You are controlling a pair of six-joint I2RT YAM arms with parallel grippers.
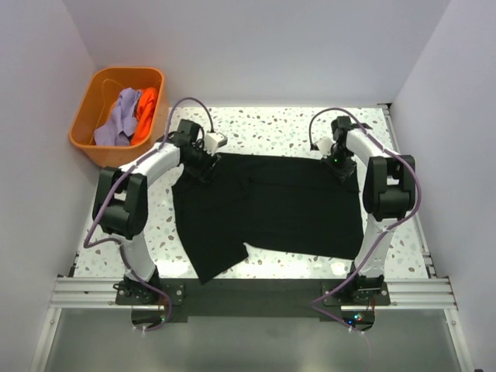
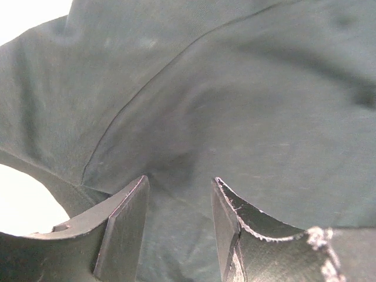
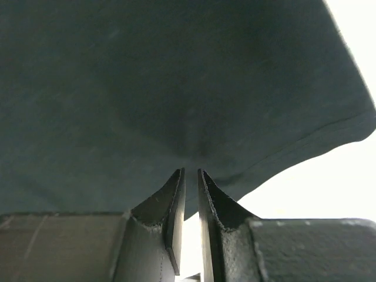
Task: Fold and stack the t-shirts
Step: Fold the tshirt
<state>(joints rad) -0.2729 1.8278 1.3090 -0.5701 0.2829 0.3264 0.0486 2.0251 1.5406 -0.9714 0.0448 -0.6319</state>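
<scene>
A large black t-shirt (image 1: pixel 271 205) lies spread on the speckled table, with one sleeve or corner hanging toward the near left. My left gripper (image 1: pixel 203 164) is at its far left corner. In the left wrist view the jaws (image 2: pixel 179 182) stand apart, with black cloth (image 2: pixel 235 88) lying between them. My right gripper (image 1: pixel 341 167) is at the far right corner. In the right wrist view its jaws (image 3: pixel 190 171) are almost together, and the shirt (image 3: pixel 147 76) puckers at their tips near its hem. A lavender shirt (image 1: pixel 116 120) and an orange shirt (image 1: pixel 147 108) lie in the tub.
A rigid orange plastic tub (image 1: pixel 85 143) stands at the far left, off the table's corner. White walls close in the left, far and right sides. A metal rail (image 1: pixel 248 291) runs along the near edge by the arm bases.
</scene>
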